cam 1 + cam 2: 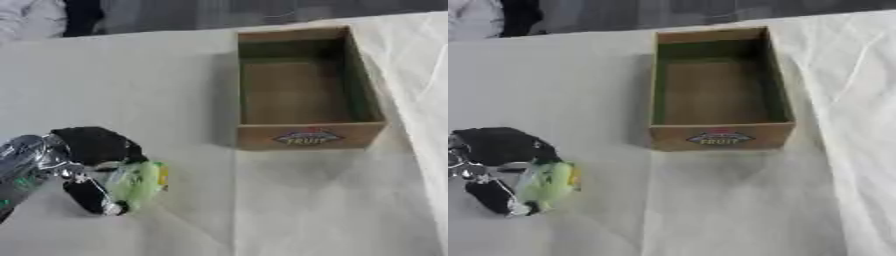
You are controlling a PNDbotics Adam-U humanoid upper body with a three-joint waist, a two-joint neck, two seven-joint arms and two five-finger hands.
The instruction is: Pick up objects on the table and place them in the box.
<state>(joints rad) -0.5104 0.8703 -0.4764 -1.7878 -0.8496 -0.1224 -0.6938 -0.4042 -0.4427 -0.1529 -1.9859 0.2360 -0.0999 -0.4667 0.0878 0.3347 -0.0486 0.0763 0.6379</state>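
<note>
Left hand (92, 167) is at the near-left of the cardboard box (308, 135), well apart from it, over the white tablecloth (157, 75). Fingers and thumb are curled round a pale green object (138, 183) with a yellow patch at its box-facing end; thumb below, fingers above, so the object sits pinched between them. Judgement: the grasp is set for a carry toward the box, object end pointing that way.

Box stands open-topped, long axis running away from the robot, label reading "FRUIT" on its near wall. Interior looks bare, brown floor in shadow.

Hard to make out: what the green object is (soft-looking, blurred); whether it is lifted or resting on the cloth. Part of the object is covered by the hand. The arm is cut off at the frame's left edge. Right hand shows in neither view.
</note>
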